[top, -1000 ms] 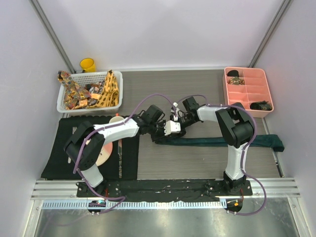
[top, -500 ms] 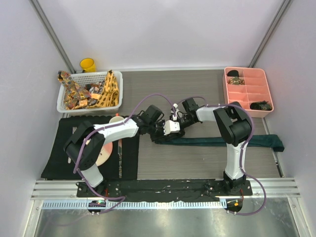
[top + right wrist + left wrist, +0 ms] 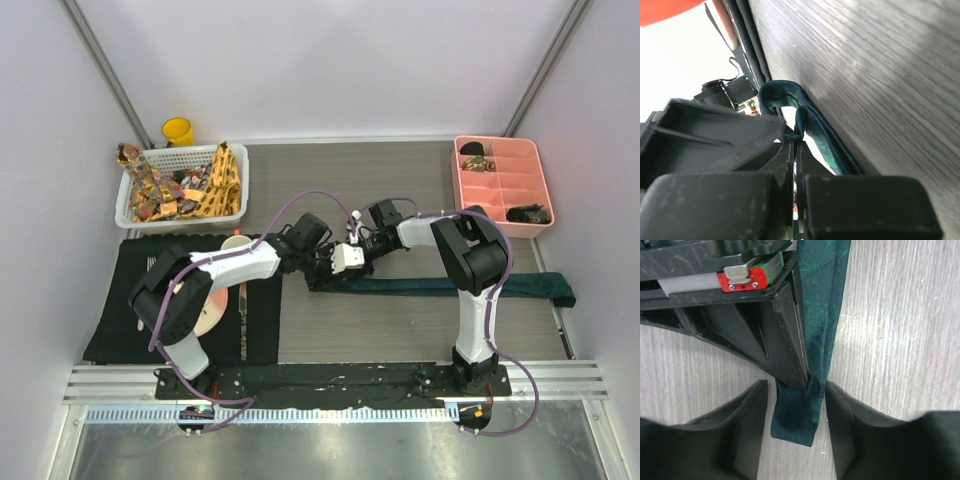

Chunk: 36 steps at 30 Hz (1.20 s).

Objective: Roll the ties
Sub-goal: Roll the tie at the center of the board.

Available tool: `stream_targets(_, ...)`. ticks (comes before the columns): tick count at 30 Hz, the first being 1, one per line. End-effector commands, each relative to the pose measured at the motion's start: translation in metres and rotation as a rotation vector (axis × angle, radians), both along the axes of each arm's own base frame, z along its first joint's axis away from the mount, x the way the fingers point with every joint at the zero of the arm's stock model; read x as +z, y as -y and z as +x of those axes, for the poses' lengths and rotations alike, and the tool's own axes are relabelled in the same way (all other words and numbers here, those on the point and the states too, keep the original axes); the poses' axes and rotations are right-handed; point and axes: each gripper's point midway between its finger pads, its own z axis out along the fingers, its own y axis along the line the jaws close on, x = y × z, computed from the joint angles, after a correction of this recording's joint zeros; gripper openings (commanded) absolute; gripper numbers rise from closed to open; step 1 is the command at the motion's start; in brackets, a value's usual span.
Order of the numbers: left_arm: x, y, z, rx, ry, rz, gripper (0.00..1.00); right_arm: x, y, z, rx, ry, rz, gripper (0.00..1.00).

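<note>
A dark teal tie [image 3: 450, 286] lies stretched across the table from the middle to the right edge. My right gripper [image 3: 347, 262] is shut on the tie near its left end; in the right wrist view the jaws [image 3: 795, 142] pinch a fold of the teal fabric [image 3: 815, 125]. My left gripper [image 3: 322, 268] is open and straddles the tie's blunt end [image 3: 795, 415], with its fingers [image 3: 747, 430] on either side, not touching it. Patterned yellow-orange and brownish ties [image 3: 200, 185] lie heaped in a white basket [image 3: 130, 210].
A black placemat [image 3: 120, 320] at the left holds a plate and cutlery. A yellow cup [image 3: 178, 131] stands behind the basket. A pink compartment tray [image 3: 497, 190] at the back right holds dark rolled items. A metal rail runs along the near edge.
The right gripper has shifted slightly left with the tie's end in it. The left gripper has barely moved.
</note>
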Motion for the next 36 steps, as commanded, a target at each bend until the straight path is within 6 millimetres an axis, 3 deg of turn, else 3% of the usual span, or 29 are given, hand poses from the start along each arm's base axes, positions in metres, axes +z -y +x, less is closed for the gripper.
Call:
stream_targets(1, 0.024, 0.001, 0.005, 0.002, 0.024, -0.062, 0.60, -0.003, 0.006, 0.002, 0.026, 0.051, -0.026, 0.01)
stream_targets(4, 0.025, -0.012, 0.004, -0.015, 0.020, -0.052, 0.67, -0.010, 0.013, 0.002, 0.045, 0.076, -0.072, 0.01)
stream_targets(11, 0.010, -0.039, -0.008, -0.095, 0.004, 0.035, 0.67, -0.017, 0.018, 0.003, 0.058, 0.102, -0.109, 0.01)
stream_targets(16, 0.004, -0.033, -0.008, -0.101, -0.038, 0.032, 0.64, -0.018, 0.018, 0.007, 0.058, 0.116, -0.114, 0.01)
stream_targets(20, 0.008, -0.020, 0.000, -0.095, -0.048, 0.005, 0.52, -0.019, 0.019, 0.007, 0.063, 0.125, -0.122, 0.01)
stream_targets(24, 0.004, -0.013, 0.000, -0.099, -0.066, 0.005, 0.54, -0.021, 0.020, 0.006, 0.067, 0.124, -0.129, 0.01)
stream_targets(28, -0.006, -0.018, 0.002, -0.091, -0.069, 0.045, 0.59, -0.021, 0.023, 0.006, 0.068, 0.133, -0.140, 0.01)
stream_targets(33, -0.011, -0.024, -0.002, -0.116, -0.070, 0.080, 0.50, -0.022, 0.023, 0.005, 0.070, 0.133, -0.147, 0.01)
stream_targets(36, -0.012, -0.025, -0.001, -0.112, -0.072, 0.094, 0.50, -0.023, 0.023, 0.006, 0.070, 0.134, -0.148, 0.01)
